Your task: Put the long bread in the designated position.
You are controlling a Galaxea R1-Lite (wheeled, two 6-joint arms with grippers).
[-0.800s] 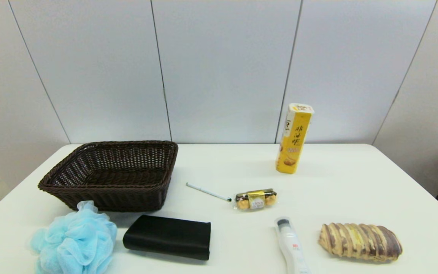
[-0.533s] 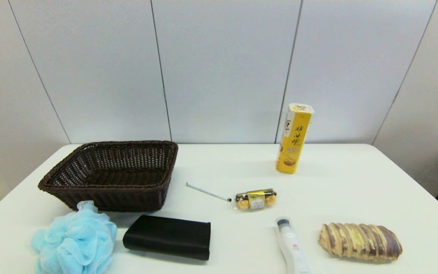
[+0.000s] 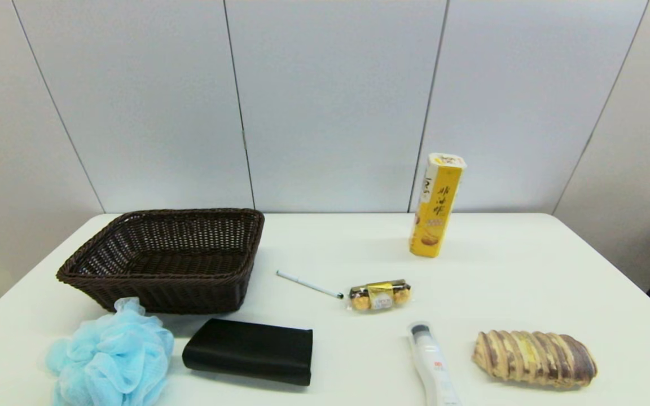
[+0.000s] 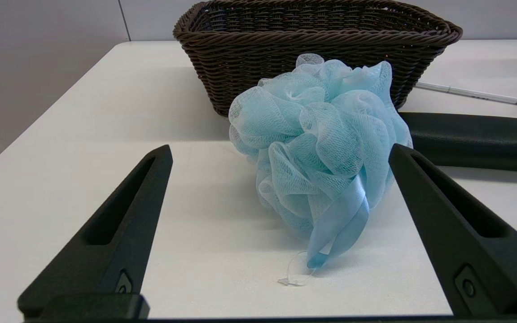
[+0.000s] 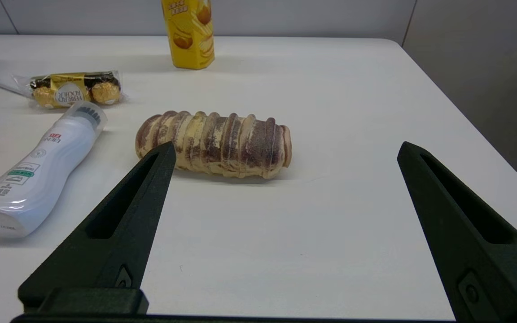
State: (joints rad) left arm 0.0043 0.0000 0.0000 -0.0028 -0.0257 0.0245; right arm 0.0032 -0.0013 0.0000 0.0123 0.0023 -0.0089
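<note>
Both fingers of right gripper (image 5: 285, 150) spread wide, long bread (image 5: 213, 144) just ahead.

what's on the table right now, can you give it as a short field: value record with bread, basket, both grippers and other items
long bread: lying flat, near right of table, untouched
basket: far left, nothing seen inside
left gripper: open, low, facing blue bath pouf
right gripper: open, low, short of the bread
beside bread: white bottle, lying down
other items: black pouch, pen, chocolate pack, yellow carton upright
</note>
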